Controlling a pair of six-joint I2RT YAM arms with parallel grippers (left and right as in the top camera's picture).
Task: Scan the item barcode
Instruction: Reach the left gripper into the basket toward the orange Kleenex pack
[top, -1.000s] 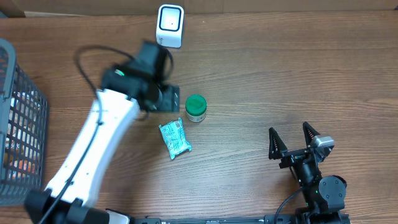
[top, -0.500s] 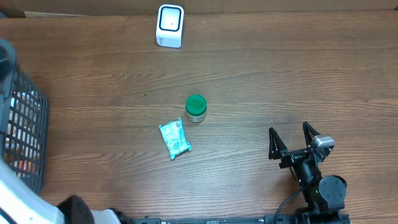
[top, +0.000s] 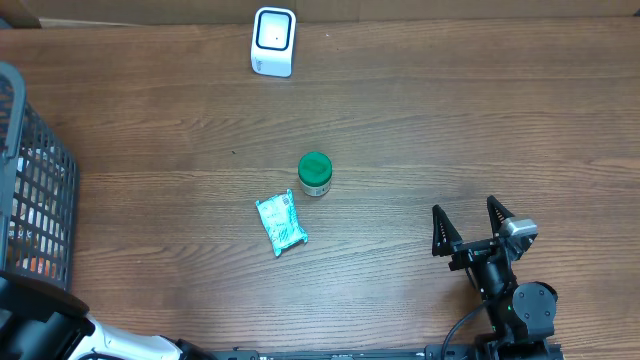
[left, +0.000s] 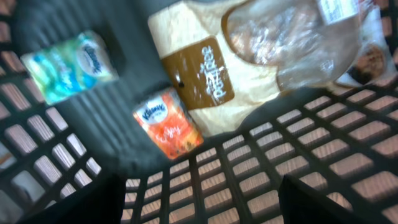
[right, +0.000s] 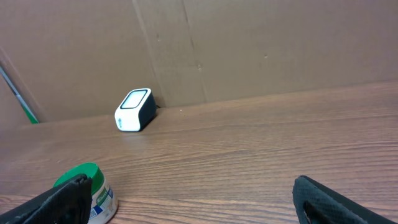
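Your left end effector (left: 202, 186) is hanging over the dark grey mesh basket (left: 323, 155), jaws standing wide and empty; the orange tissue pack (left: 168, 124) is lying inside, just beside the tan bread bag (left: 205, 68). You are risking snagging a finger on the mesh wall, or pinching the bag too. The white box-shaped scanner (top: 273, 40) is sitting at the far edge of the counter (top: 450, 120).

The overhead camera is looking straight down on the whole table (top: 430, 110), with the basket (top: 35, 190) at its left edge. The left wrist camera is peering into that basket from close above. The right wrist camera is sitting low, facing across the tabletop at the scanner (right: 134, 110) and green-lidded jar (right: 84, 186), both also showing overhead.
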